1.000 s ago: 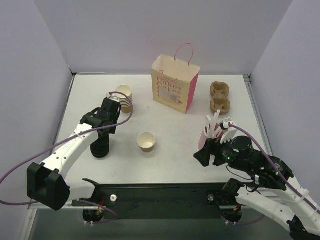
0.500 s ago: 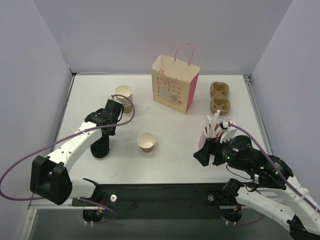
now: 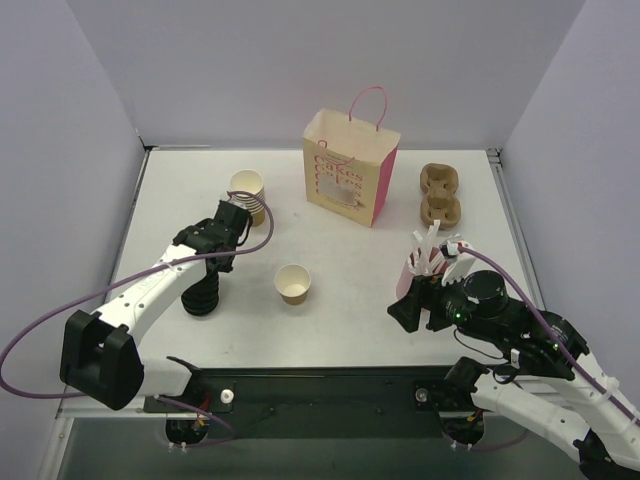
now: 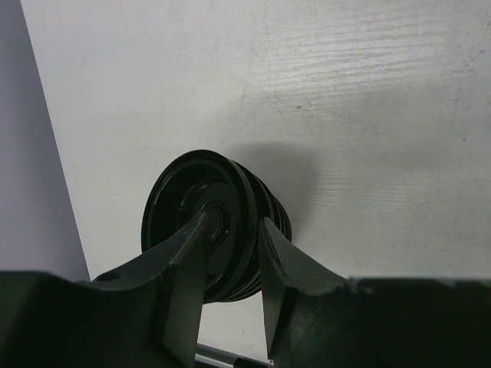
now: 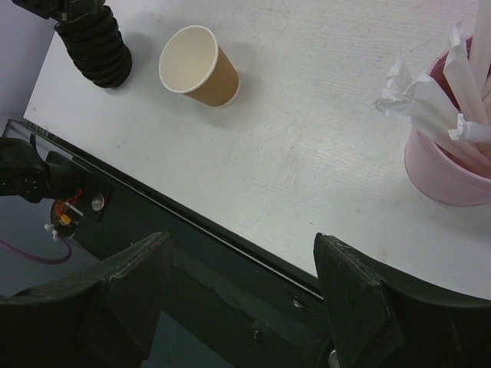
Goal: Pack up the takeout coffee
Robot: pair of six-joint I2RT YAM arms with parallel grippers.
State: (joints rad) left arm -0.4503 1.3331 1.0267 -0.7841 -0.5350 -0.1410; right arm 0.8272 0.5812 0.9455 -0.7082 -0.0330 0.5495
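Lone cup (image 3: 292,283) stands between lid stack (image 3: 200,296), left, and straw cup (image 3: 419,272), right.

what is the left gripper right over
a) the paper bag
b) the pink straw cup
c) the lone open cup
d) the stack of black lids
d: in the left wrist view the left gripper straddles the edge of the top lid of the black lid stack.
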